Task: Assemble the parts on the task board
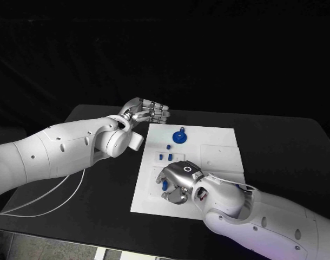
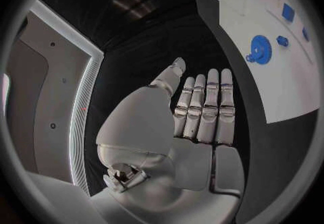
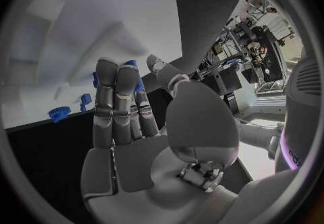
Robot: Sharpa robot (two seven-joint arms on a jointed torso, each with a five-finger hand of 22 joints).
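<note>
While both hands hover, blue parts sit on the white task board [image 1: 212,162] mid-table.
Gear-shaped part [image 1: 180,137] lies near the board's far edge, apart from the empty, straight-fingered left hand [image 1: 143,112]. Right hand [image 1: 178,183] over the near board; grip cannot be told. No legible writing.

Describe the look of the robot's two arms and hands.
Both arms are smooth, rounded white shells with small dark dots. The left hand and right hand are silver metal with segmented fingers and pale grey palms. A thin white cable loops beneath the left arm.
</note>
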